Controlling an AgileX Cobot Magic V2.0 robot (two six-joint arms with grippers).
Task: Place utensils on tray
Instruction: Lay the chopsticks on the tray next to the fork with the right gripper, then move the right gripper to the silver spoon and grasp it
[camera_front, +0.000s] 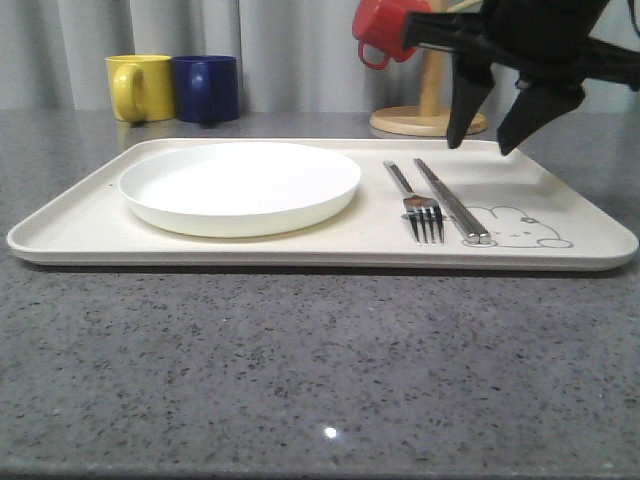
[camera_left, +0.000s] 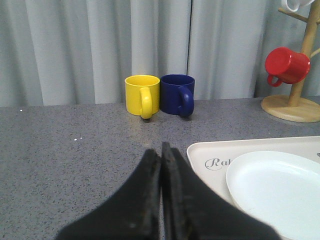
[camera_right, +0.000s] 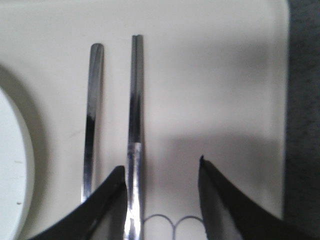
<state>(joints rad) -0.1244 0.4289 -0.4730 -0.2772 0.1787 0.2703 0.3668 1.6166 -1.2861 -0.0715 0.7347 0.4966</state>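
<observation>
Our right gripper (camera_front: 484, 140) hangs in the air above the far right part of the tray (camera_front: 80, 228), and its two black fingers (camera_front: 466, 105) are about half open with nothing between them. From the right wrist camera we see those fingers (camera_right: 220, 200) over the tray (camera_right: 210, 65), with the chopsticks (camera_right: 135, 115) just beside one of them and not touched. Our left gripper (camera_left: 161, 150) is squeezed tight, its two dark fingers (camera_left: 145, 200) pressed together with nothing between them, and it sits over the grey table (camera_left: 65, 150) near a corner of the tray (camera_left: 200, 152). On the tray, the fork (camera_front: 415, 203) lies flat with its prongs pointing toward us. The chopsticks (camera_front: 452, 200) lie flat just to the right of the fork, side by side and close together, and their near ends reach the bunny drawing (camera_front: 520, 227). A round white plate (camera_front: 240, 186) sits on the left half of the tray, well apart from the fork. Behind the tray, a yellow mug (camera_front: 139, 87) and a dark blue mug (camera_front: 207, 88) stand side by side in front of the curtain. A red mug (camera_front: 384, 32) hangs on a wooden mug stand (camera_front: 428, 118).
</observation>
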